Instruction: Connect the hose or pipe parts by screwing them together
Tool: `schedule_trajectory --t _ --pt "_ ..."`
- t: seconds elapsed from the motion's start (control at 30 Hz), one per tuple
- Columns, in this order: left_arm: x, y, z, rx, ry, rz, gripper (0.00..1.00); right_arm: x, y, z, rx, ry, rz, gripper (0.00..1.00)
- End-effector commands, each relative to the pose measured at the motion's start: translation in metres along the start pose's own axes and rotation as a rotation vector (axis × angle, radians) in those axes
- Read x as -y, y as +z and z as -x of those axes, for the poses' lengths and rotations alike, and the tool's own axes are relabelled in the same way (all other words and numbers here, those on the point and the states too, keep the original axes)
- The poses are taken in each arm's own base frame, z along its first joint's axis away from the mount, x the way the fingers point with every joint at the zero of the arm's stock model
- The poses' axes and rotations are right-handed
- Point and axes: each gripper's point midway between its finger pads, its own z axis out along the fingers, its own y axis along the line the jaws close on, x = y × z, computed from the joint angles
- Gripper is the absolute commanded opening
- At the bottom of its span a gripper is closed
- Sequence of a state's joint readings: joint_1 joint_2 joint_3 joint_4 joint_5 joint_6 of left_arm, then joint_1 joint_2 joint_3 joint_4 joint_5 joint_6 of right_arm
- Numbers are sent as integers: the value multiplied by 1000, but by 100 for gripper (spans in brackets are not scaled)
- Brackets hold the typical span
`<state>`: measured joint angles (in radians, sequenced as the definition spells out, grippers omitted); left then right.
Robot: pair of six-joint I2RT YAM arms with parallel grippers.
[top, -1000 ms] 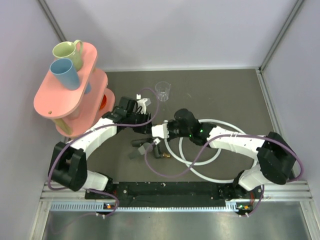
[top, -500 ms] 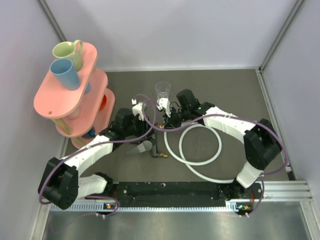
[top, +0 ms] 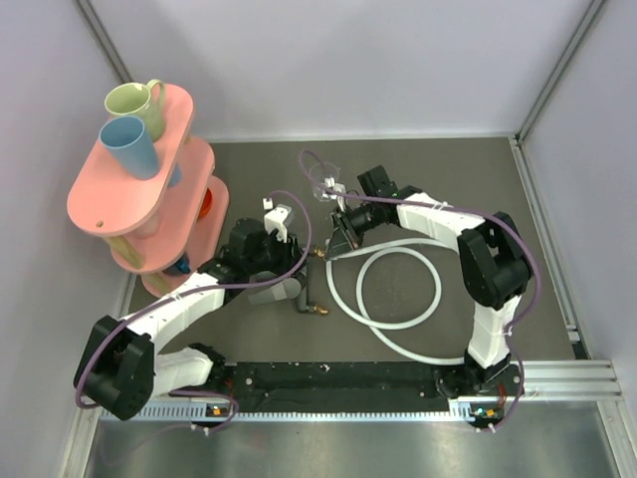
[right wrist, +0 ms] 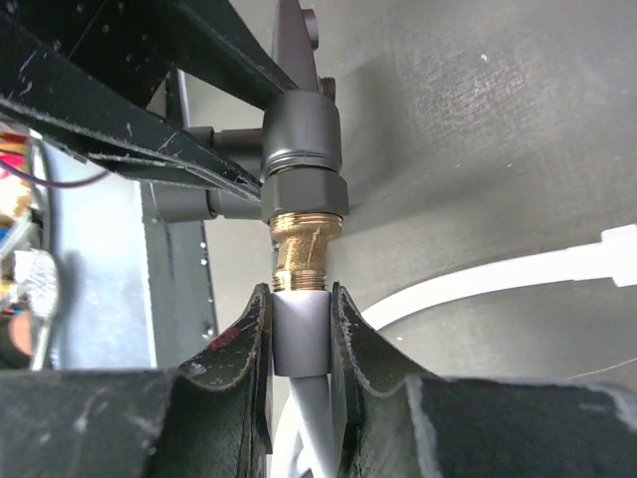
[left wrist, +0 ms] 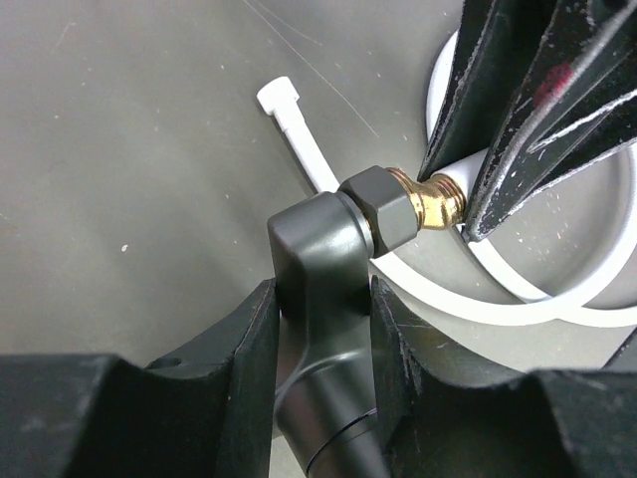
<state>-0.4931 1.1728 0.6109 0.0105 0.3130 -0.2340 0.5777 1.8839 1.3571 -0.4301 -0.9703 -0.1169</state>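
Now our left tool (left wrist: 320,324) is clamped on the body of the small black T-shaped fitting (left wrist: 317,249), held at the middle of the dark grey counter (top: 448,189). Our right tool (right wrist: 299,334) is pinched tight on the end of the long thin white flexible hose (right wrist: 478,279), and that end meets the fitting's brass-coloured tip (right wrist: 302,249) head-on. We see the hose's loops lying on the counter to the right and nearer, its other white end (left wrist: 277,98) lying free on the counter near the fitting.

White hose (right wrist: 299,344) end at black fitting (right wrist: 302,129)
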Motion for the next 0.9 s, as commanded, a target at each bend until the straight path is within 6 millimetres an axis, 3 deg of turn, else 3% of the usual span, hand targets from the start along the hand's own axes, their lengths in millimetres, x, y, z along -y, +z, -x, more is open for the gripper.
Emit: schedule_trajectory --t 0.0,0.03,0.13,0.23,0.27,0.3,0.37,0.4,0.5,0.53,0.6,0.63,0.7,0.73,0.77,0.8,0.87 --pt "37 -8 59 250 152 -125 0 -21 0 27 46 103 83 17" --pt "37 -10 60 258 154 -127 0 -21 -1 27 49 102 74 30" --pt "36 -10 56 238 144 -122 0 -26 -10 31 70 62 35 46" --pt "26 -8 52 190 73 -67 0 -20 -25 39 103 0 -96 52" --pt "25 -8 50 164 52 -63 0 -4 -32 41 112 -21 -206 52" --pt "28 -11 60 158 31 -68 0 -1 -39 41 118 -60 -258 55" --pt "28 -13 43 53 -6 -91 0 -1 -59 52 166 -132 -361 61" --pt "30 -14 46 45 -6 -100 0 0 -64 51 176 -141 -384 66" --pt "27 -21 47 17 -56 -126 0 -18 -81 63 241 -241 -408 68" --pt "30 -23 46 7 -77 -152 0 -33 -88 70 274 -299 -391 68" --pt "23 -22 43 -36 -135 -158 0 -35 -88 60 275 -400 -388 67" --pt "27 -25 50 -49 -146 -192 0 -38 -86 58 286 -468 -395 67" --pt "23 -25 40 -137 -210 -202 0 -43 -83 41 293 -752 -423 68" --pt "26 -27 48 -145 -217 -223 0 -55 -71 35 287 -890 -413 68" --pt "34 -30 48 -174 -233 -269 0 -62 -71 24 291 -1165 -458 68" --pt "33 -30 38 -230 -261 -265 0 -66 -69 22 309 -1295 -495 70" --pt "37 -32 41 -247 -267 -285 0 -71 -69 17 377 -1451 -596 71"
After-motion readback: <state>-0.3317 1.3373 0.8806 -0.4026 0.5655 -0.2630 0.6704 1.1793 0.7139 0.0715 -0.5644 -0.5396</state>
